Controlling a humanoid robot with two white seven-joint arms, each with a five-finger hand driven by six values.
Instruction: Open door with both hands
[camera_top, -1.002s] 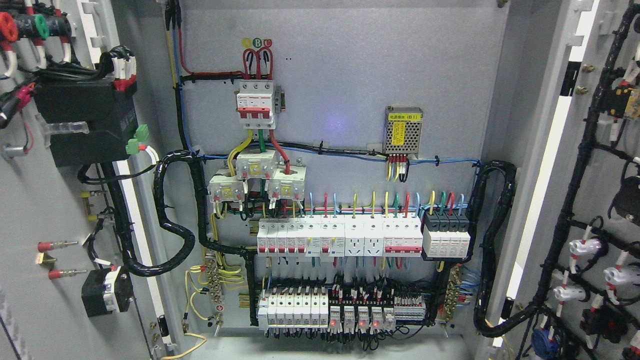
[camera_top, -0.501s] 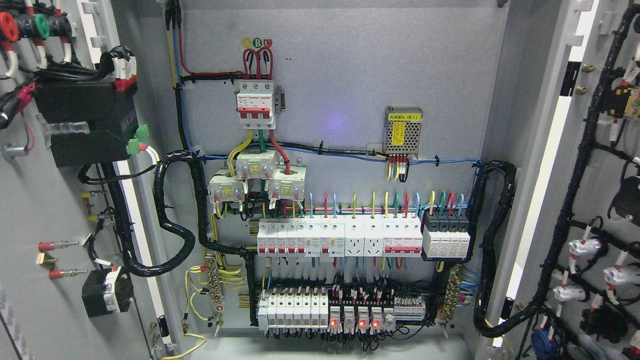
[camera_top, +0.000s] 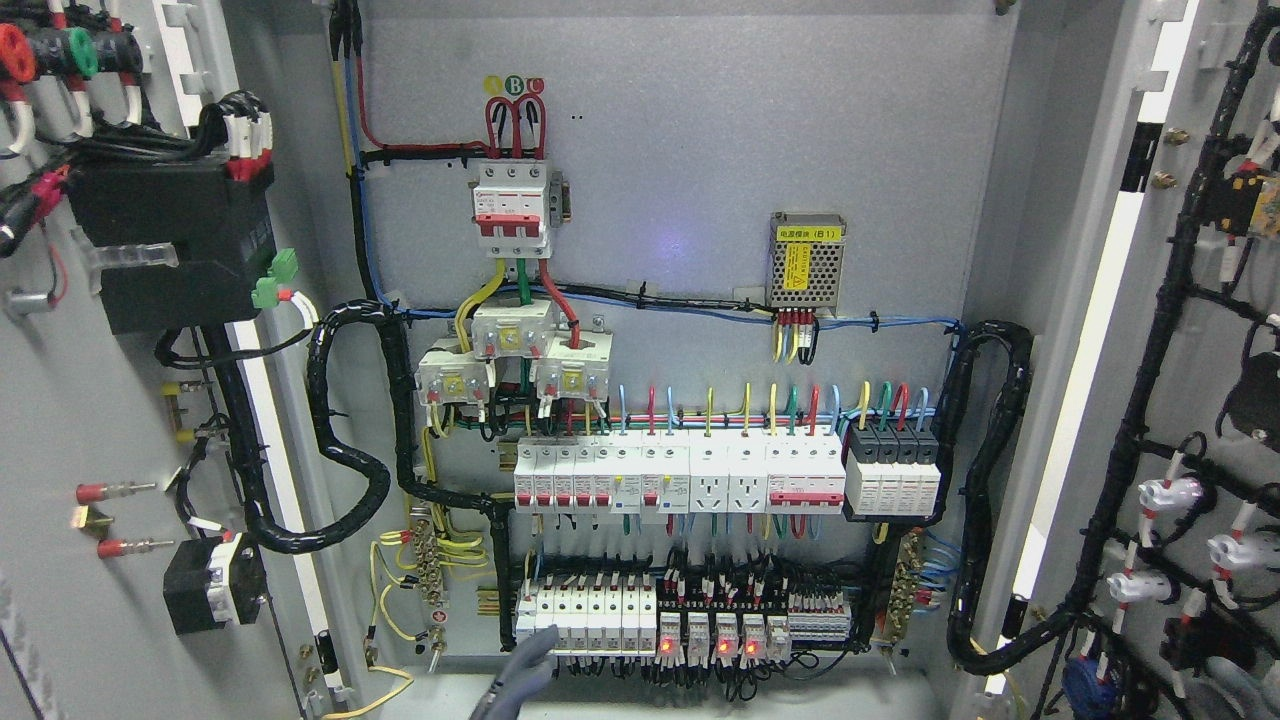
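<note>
Grey steel doors (camera_top: 60, 420) stand swung wide open.

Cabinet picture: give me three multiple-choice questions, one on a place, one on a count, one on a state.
1. Where is the metal box with the yellow label on the back panel?
A. lower left
B. upper right
C. bottom middle

2. How many red lights glow in the bottom row?
A. one
B. three
C. six

3. How do the cabinet doors stand?
A. both shut
B. only one open
C. both open

Answers: 1 B, it sits above the right end of the switch rows. 2 B, three red dots show side by side. 3 C, the wired inner faces of both doors flank the panel.
</note>
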